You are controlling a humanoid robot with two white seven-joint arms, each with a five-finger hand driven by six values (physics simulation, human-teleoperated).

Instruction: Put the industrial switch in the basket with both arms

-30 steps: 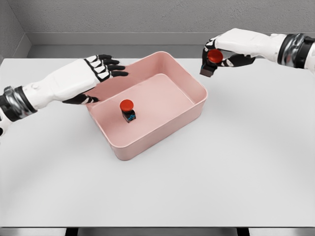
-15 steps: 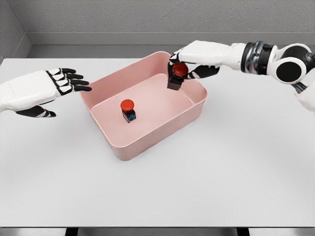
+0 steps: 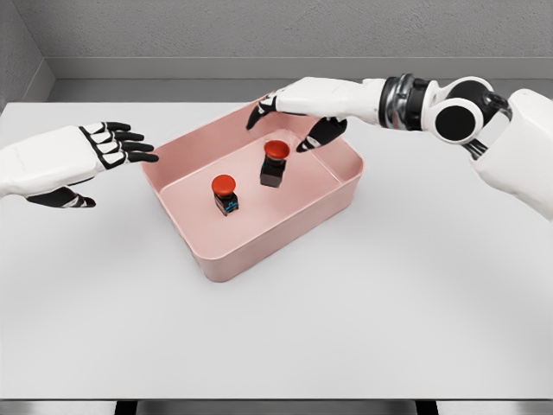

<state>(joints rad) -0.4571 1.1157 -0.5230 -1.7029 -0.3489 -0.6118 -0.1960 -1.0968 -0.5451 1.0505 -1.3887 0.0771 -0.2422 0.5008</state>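
The right hand (image 3: 298, 108) hovers with fingers spread and empty over the pink basket (image 3: 341, 194), just above a red-capped industrial switch (image 3: 274, 163). A second switch (image 3: 225, 194) stands beside it inside. The left hand (image 3: 65, 160) is open, above the white surface (image 3: 389, 303).

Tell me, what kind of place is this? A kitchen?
Not a kitchen. It looks like a simulated robot test bench: a bare white table, plain grey walls, a pink basket holding two red-button industrial switches, and two white robot hands over it.
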